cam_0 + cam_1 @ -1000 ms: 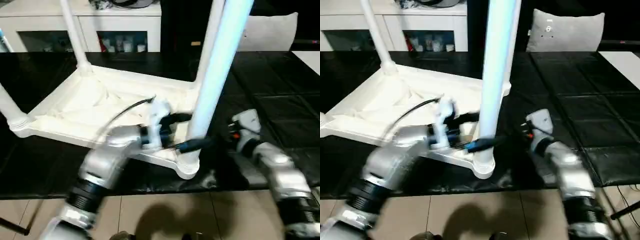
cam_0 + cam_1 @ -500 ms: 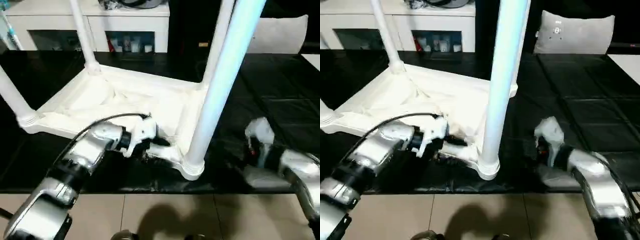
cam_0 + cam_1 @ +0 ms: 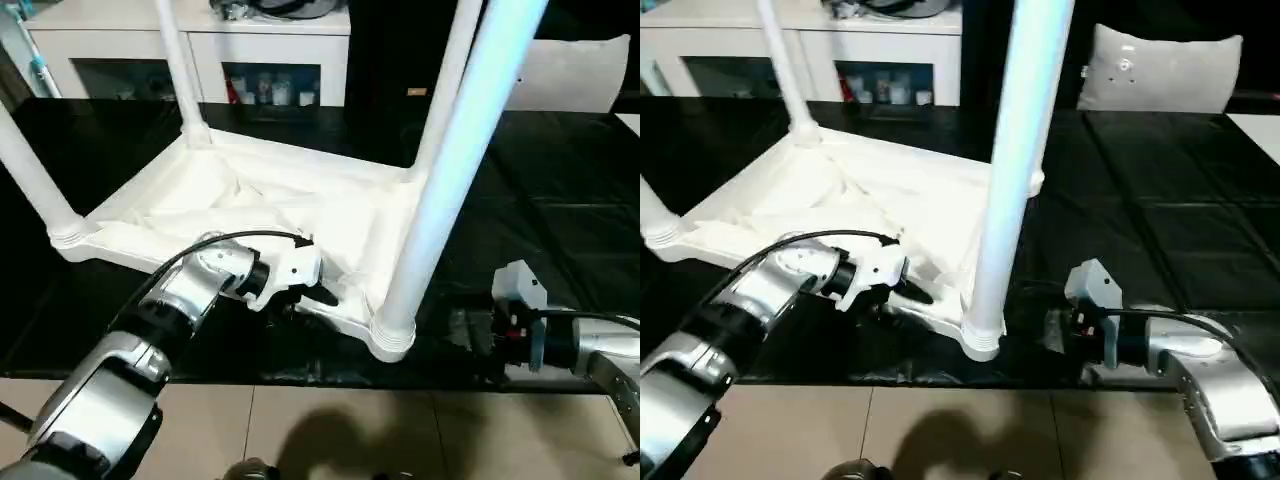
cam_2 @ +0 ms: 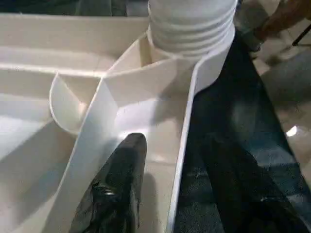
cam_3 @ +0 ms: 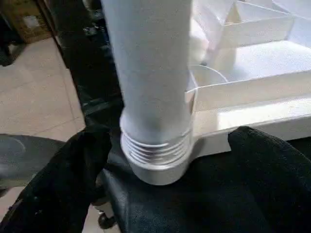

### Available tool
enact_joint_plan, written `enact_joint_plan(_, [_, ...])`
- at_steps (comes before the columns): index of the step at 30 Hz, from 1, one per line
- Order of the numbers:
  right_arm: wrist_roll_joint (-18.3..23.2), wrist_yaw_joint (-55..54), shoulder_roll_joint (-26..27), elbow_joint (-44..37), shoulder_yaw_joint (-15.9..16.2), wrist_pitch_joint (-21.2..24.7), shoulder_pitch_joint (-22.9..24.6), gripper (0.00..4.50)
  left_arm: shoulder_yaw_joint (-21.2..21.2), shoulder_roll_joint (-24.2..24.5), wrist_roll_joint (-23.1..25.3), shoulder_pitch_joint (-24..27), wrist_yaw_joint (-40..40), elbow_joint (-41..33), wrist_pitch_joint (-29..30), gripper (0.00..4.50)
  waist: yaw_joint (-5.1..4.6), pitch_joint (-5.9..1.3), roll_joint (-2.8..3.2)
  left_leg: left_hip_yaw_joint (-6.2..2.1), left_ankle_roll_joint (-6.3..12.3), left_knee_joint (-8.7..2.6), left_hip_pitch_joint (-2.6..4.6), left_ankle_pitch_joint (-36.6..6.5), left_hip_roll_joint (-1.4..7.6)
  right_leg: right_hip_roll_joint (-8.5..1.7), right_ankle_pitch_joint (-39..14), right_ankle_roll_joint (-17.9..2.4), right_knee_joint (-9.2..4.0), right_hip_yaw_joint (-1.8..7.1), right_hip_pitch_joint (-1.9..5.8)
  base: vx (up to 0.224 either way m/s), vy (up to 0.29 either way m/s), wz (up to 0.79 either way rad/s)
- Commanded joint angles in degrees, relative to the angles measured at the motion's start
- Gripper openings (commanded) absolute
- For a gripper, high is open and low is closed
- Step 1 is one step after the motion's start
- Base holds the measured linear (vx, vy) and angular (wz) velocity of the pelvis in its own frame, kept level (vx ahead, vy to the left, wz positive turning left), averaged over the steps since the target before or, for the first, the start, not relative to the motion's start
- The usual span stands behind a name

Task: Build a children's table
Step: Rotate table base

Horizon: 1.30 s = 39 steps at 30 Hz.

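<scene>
The children's table (image 3: pixel 200 200) lies upside down on a black mat, its four white legs pointing up. My left gripper (image 3: pixel 312 296) is at the top's near rim, just left of the nearest leg (image 3: pixel 450 170). It is open and astride the rim wall (image 4: pixel 181 160), with one finger (image 4: pixel 121 184) inside the ribbed underside and the other finger (image 4: pixel 238 189) outside over the mat. My right gripper (image 3: pixel 465 330) is low on the mat to the right of that leg's ringed base (image 5: pixel 155 155). It is wide open, facing the base and holding nothing.
A white cabinet (image 3: pixel 250 60) with glass doors stands behind the mat. A grey cushion (image 3: pixel 1160 70) lies at the back right. The mat's near edge drops to a tiled floor (image 3: pixel 300 430) right below both grippers.
My left gripper has come down to the near rim, and its fingers have narrowed. My right arm has moved across the mat. The head camera has shifted.
</scene>
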Motion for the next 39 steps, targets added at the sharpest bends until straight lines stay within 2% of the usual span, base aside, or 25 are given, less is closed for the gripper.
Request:
enact_joint_plan(1, [0.5,0.3,-0.9,-1.7,0.0,0.8,0.2,4.50,0.2,-0.6,0.8,-1.3,-0.3,1.2,-1.1,1.82,0.36,-4.44,-0.59,-1.47,2.96,-4.14,1.17,-16.0,3.33,-4.26,-23.1,-8.8,-4.62,2.50,2.80,0.000,0.000,0.00])
enact_joint_plan(2, [0.6,0.3,-1.0,-1.8,0.0,0.9,0.3,4.50,0.6,-1.0,0.4,-1.5,-0.6,1.7,-1.2,1.76,0.39,-4.43,-0.70,-1.37,2.99,-4.10,1.17,-15.9,3.28,-4.18,-22.8,-9.0,-4.66,2.47,2.81,0.000,0.000,0.00])
enact_joint_plan(3, [0.6,0.4,-1.1,-2.0,-0.2,1.0,0.5,4.50,1.3,-1.6,-0.1,-1.8,-1.0,2.6,-1.6,1.68,0.52,-4.39,-0.51,-1.43,3.03,-4.13,1.19,-15.9,3.32,-4.25,-22.8,-9.2,-4.62,2.46,2.83,0.000,0.000,0.00])
enact_joint_plan(4, [0.6,0.6,-1.1,-2.0,-0.2,1.1,0.5,4.50,1.4,-1.8,-0.3,-1.9,-1.1,2.9,-1.6,1.49,0.57,-4.37,-0.71,-1.34,3.08,-4.09,1.18,-16.0,3.24,-4.23,-23.1,-9.1,-4.72,2.43,2.85,0.000,0.000,0.00])
enact_joint_plan(7, [1.0,1.2,-1.3,-2.1,0.0,1.4,0.7,4.50,1.4,-2.3,-0.4,-2.3,-1.6,4.0,-1.9,1.34,0.64,-4.35,-0.72,-1.39,3.21,-4.09,1.19,-16.1,3.25,-4.24,-23.8,-9.0,-4.78,2.37,2.86,0.000,0.000,0.00])
enact_joint_plan(12, [1.0,1.1,-1.5,-2.4,0.2,1.4,0.8,4.50,1.2,-3.0,1.7,-3.7,-2.1,7.8,-4.2,0.95,0.63,-4.40,-0.63,-1.45,3.08,-4.14,1.23,-16.4,3.27,-4.16,-24.0,-8.5,-4.91,2.33,2.79,0.000,0.000,0.00])
enact_joint_plan(21, [0.7,1.4,-1.1,-1.8,0.8,1.0,0.4,4.50,-0.2,-3.0,4.4,-5.1,-1.2,10.4,-6.3,0.35,0.84,-4.37,-0.72,-1.48,3.00,-4.16,1.23,-16.3,3.36,-4.40,-23.9,-8.9,-4.82,2.36,2.87,0.000,0.000,0.00])
enact_joint_plan(26, [0.5,1.6,-0.9,-1.4,1.0,0.2,0.2,4.50,1.6,-4.2,2.3,-5.5,-4.9,10.8,-3.2,0.05,0.81,-4.43,-0.83,-1.49,3.15,-4.18,1.12,-15.5,3.44,-4.49,-22.5,-9.6,-4.60,2.41,3.00,0.000,0.000,0.00])
enact_joint_plan(28, [0.5,1.6,-0.4,-1.0,0.8,-1.1,-0.3,4.50,3.4,-4.9,-0.6,-4.9,-9.2,8.9,2.4,0.01,0.84,-4.60,-0.85,-1.36,3.72,-4.03,0.93,-14.0,3.43,-4.55,-19.8,-10.9,-4.24,2.51,3.11,0.000,0.000,0.00])
enact_joint_plan(29, [0.2,1.4,-0.4,-0.8,0.8,-1.6,-0.4,4.50,3.5,-4.9,-0.7,-4.8,-9.6,8.7,3.2,0.01,0.80,-4.61,-0.88,-1.33,3.81,-4.04,0.90,-13.7,3.46,-4.56,-19.2,-11.1,-4.15,2.54,3.13,0.000,0.000,0.00])
enact_joint_plan(30, [0.2,1.4,-0.4,-0.8,0.8,-1.6,-0.4,4.50,3.5,-4.9,-0.7,-4.8,-9.6,8.7,3.2,0.01,0.77,-4.61,-0.85,-1.29,4.12,-3.99,0.91,-13.4,3.45,-4.46,-18.3,-11.7,-4.09,2.52,3.05,0.000,0.000,0.00])
enact_joint_plan(33, [-0.4,0.1,0.4,-0.2,0.4,-3.3,-1.6,4.50,3.5,-4.8,-0.9,-3.9,-10.4,8.2,3.1,0.01,0.65,-4.49,-0.76,-1.27,4.28,-3.96,0.97,-13.9,3.30,-4.40,-19.9,-11.2,-4.32,2.41,3.05,0.000,0.000,0.00])
enact_joint_plan(34, [2.6,1.1,1.6,0.4,-0.1,-0.8,-3.5,4.50,4.2,-5.0,-1.2,-3.1,-9.8,7.9,3.3,0.01,0.46,-4.47,-0.72,-1.29,4.33,-3.98,0.96,-14.2,3.26,-4.34,-20.5,-11.2,-4.35,2.28,3.12,0.000,0.000,0.00])
enact_joint_plan(35, [3.3,1.5,1.9,0.5,-0.1,-0.3,-4.1,4.21,4.4,-5.1,-1.1,-2.8,-9.6,7.8,3.2,0.00,0.33,-4.48,-0.84,-1.33,4.31,-4.00,0.92,-14.1,3.27,-4.28,-20.6,-11.2,-4.31,2.22,3.16,0.000,0.000,0.00])
enact_joint_plan(36, [4.2,2.3,1.9,0.4,0.2,1.0,-4.6,4.14,4.6,-5.1,-0.9,-2.4,-9.1,7.4,2.9,0.00,0.29,-4.42,-0.78,-1.26,4.55,-3.98,1.03,-14.3,3.34,-4.26,-21.2,-10.9,-4.46,2.29,3.01,0.000,0.000,0.00])
enact_joint_plan(37, [4.5,3.0,1.7,0.4,0.5,1.9,-4.9,4.14,4.7,-5.1,-0.8,-2.1,-8.7,7.3,2.8,0.00,0.30,-4.49,-0.98,-1.25,4.83,-3.97,1.07,-14.0,3.39,-4.17,-21.2,-10.9,-4.39,2.28,3.07,0.000,0.000,0.00])
enact_joint_plan(38, [4.5,3.4,1.5,0.3,0.8,2.1,-5.0,4.09,4.8,-5.1,-0.7,-2.0,-8.5,7.1,2.8,0.00,0.37,-4.49,-0.85,-1.26,4.88,-3.95,0.99,-13.9,3.42,-4.21,-21.4,-10.8,-4.27,2.32,3.02,0.000,0.000,0.00])
enact_joint_plan(39, [4.4,5.1,0.7,0.4,2.2,3.0,-5.6,4.09,5.0,-5.1,-0.6,-1.4,-7.6,6.4,2.7,0.00,0.43,-4.56,-0.93,-1.25,4.84,-3.92,1.01,-13.8,3.41,-4.25,-21.9,-10.6,-4.26,2.31,3.03,0.000,0.000,0.00])
